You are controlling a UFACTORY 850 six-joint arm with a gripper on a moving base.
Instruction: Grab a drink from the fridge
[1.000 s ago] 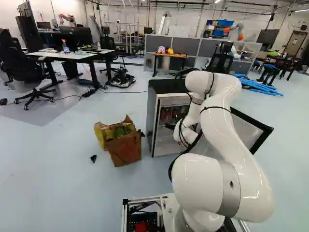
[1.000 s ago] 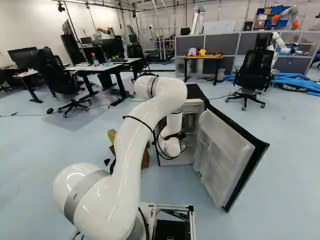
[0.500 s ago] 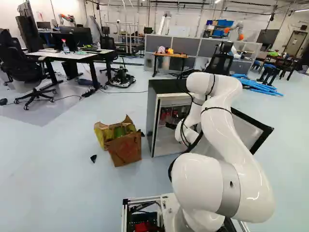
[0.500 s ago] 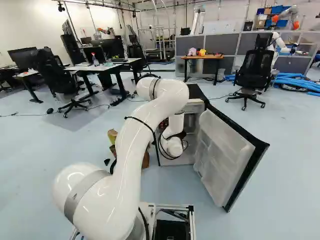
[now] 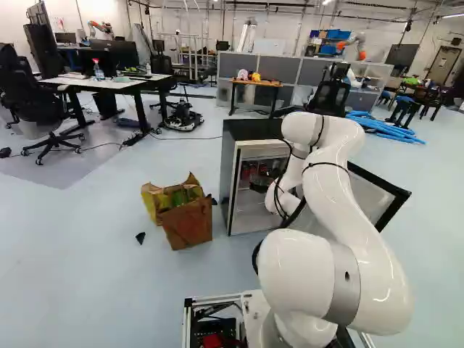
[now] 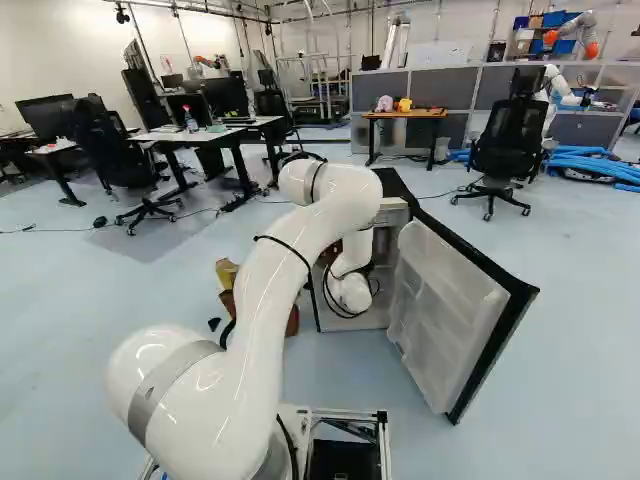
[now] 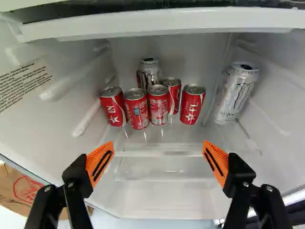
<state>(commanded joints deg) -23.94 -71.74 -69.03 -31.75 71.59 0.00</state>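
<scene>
My pincer [image 5: 261,184] is spread wide, its orange pads [image 7: 217,163] well apart. Ahead of the gap, inside the open fridge [image 5: 250,130], five small red cans [image 7: 158,106] huddle on a clear shelf [image 7: 157,136], a silver can [image 7: 149,67] just behind them. A pale can [image 7: 235,93] stands off by the side wall, on the side away from the paper bag [image 5: 190,223].

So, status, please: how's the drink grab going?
Gripper open, empty. Drink cans on the fridge shelf ahead, none gripped. Fridge door open; nothing seen blocking the front red cans.
</scene>
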